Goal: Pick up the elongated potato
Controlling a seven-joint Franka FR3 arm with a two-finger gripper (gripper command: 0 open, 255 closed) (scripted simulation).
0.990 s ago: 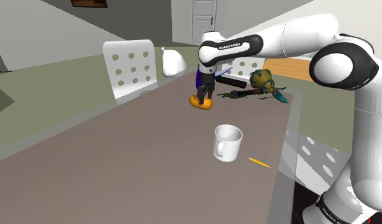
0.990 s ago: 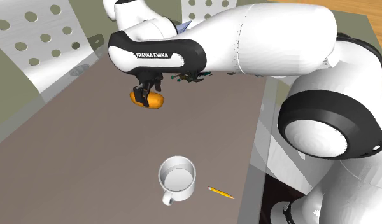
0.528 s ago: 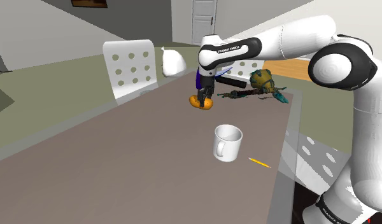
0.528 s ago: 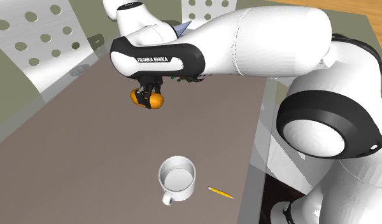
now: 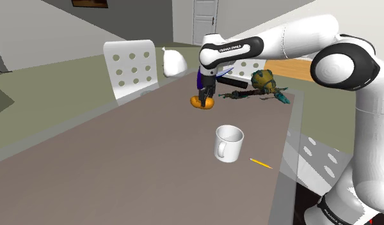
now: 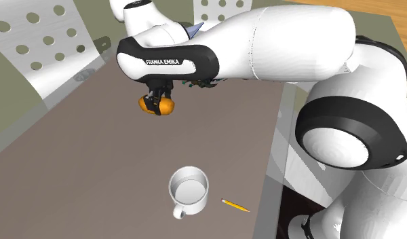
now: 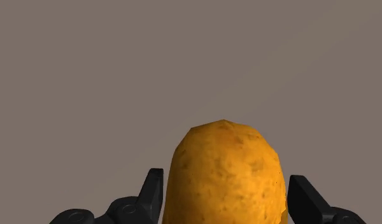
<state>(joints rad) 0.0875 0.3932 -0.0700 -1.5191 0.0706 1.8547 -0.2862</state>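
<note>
Grey-brown table top (image 5: pixel 120 160) is spread from the near edge toward the far wall. Nearest the stand, at the shoulder view's right, a thin yellow pencil (image 5: pixel 261 163) is laid flat. Just beyond it a white mug (image 5: pixel 228 142) is stood upright, apart from the pencil. Farther along, well apart from the mug, the orange-yellow potato (image 5: pixel 200 102) is found on the table's far half. It is clasped by the black gripper (image 6: pixel 154 104), whose fingers (image 7: pixel 153 188) are pressed to its two sides. Whether it is lifted clear of the table cannot be told.

Behind the hand a blue object (image 5: pixel 198 78) is partly hidden. To its right, a black bar (image 5: pixel 233 83) and a green-brown tangled figure (image 5: pixel 264 80) are laid at the far end. A white perforated chair (image 5: pixel 130 67) is set at the far left, with a white lump (image 5: pixel 173 62) beside it. A white door (image 5: pixel 205 19) is seen in the far wall.

The arm is stretched from the stand over the table, with the forearm held nearly level and the hand pointed down.
</note>
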